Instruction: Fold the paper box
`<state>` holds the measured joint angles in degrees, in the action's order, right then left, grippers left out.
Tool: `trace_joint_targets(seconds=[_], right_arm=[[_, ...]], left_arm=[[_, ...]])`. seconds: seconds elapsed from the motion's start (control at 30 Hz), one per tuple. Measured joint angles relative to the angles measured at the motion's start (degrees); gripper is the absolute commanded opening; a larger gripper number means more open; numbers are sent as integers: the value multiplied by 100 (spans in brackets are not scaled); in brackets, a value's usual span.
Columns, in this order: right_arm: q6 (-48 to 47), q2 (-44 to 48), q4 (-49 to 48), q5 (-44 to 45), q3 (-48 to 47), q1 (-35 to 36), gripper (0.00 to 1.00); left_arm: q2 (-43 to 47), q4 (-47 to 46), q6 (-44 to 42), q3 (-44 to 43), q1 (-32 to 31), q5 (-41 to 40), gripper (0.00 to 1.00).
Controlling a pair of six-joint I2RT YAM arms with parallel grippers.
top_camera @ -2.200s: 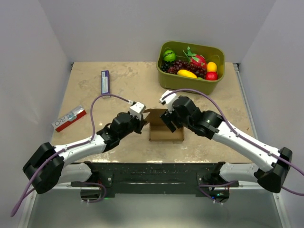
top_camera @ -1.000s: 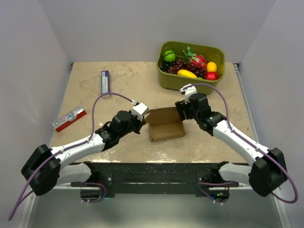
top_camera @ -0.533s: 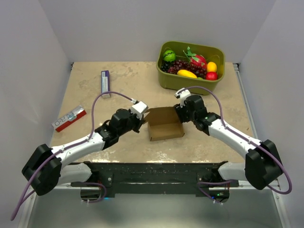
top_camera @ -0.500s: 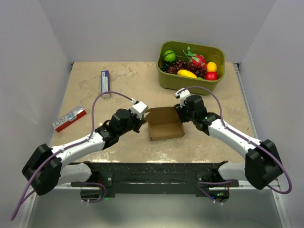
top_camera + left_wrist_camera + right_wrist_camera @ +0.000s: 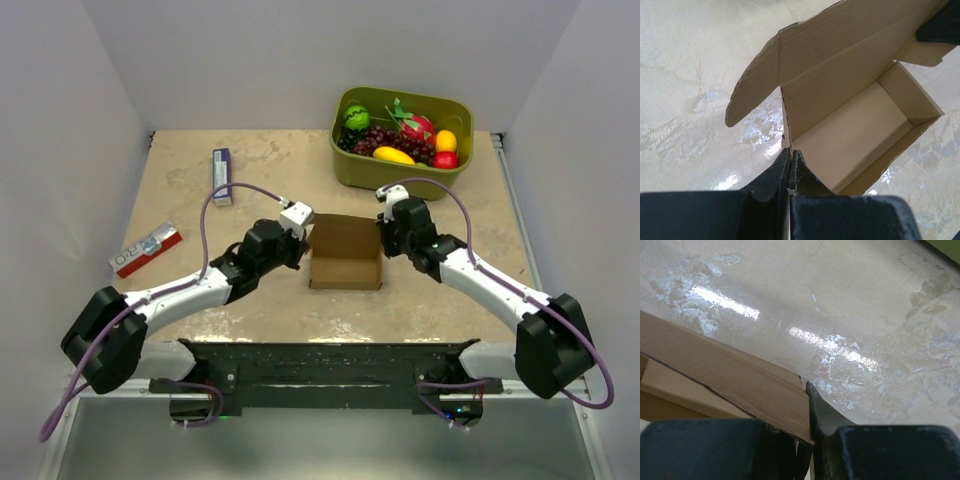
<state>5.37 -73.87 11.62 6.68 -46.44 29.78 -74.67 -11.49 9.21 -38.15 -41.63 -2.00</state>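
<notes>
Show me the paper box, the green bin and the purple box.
paper box [image 5: 345,262]: top view, open inside.
green bin [image 5: 386,181]: top view, front wall.
purple box [image 5: 221,176]: top view, top face.

Both arms share one build. Left arm [image 5: 185,293] and right arm [image 5: 490,285] have white link shells with black joint housings, and a big rounded black joint at the shoulder end. A purple cable [image 5: 245,186] runs outside each arm in a free loop, ending at a small white block [image 5: 297,215] by the wrist. Left gripper [image 5: 302,240] and right gripper [image 5: 382,236] have all-black bodies. In the wrist views the fingers [image 5: 772,175] are matte black and taper to thin wedge tips on a blocky black carrier. No markings or screws are legible.
</notes>
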Motion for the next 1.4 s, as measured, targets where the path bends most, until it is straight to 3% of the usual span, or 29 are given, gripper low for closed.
trace_joint_targets(seconds=[0.23, 0.63, 1.07, 1.4], right_arm=[[802, 81, 31, 367, 37, 199, 6], [1939, 367, -35, 1862, 404, 1069, 5], [2363, 389, -223, 2586, 566, 1231, 5], [2634, 603, -203, 2883, 778, 1510, 7]], left_arm=[[-208, -229, 448, -17, -9, -280, 0], [-428, -911, 789, 179, -367, -1021, 0], [-457, -2052, 1134, 938, -791, -1368, 0], [-673, -2358, 1368, 968, -992, -1635, 0]])
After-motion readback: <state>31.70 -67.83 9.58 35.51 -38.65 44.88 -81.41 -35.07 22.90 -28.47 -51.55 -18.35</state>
